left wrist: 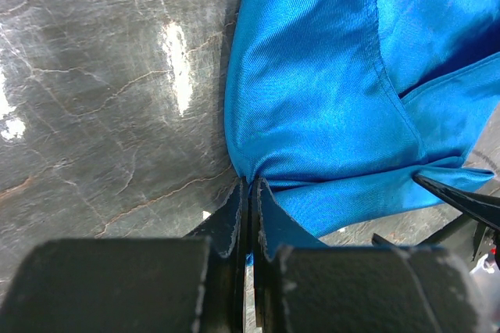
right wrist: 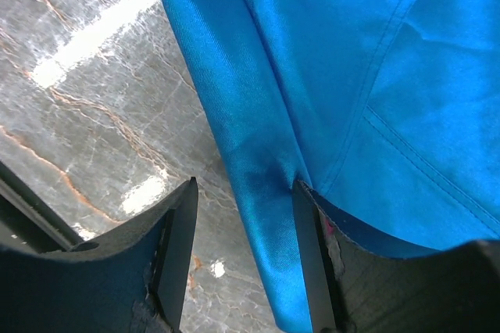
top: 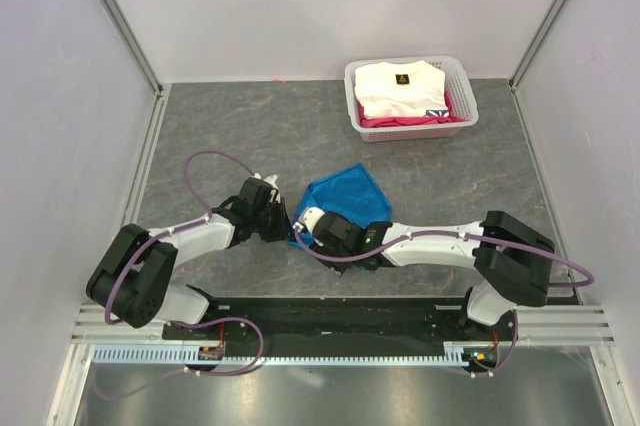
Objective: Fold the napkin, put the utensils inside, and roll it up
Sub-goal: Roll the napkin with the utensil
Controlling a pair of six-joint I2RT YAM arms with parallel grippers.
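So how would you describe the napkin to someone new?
On the grey marble table, near its middle, lies the napkin, a thin cloth. Unlike the white and pink clothes in the basket at the back, it is bright blue.

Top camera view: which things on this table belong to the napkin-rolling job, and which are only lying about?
For the job: bright blue thin cloth napkin. No utensils show in any view.
Lying about: white plastic lattice basket; folded white and pink clothes inside it.
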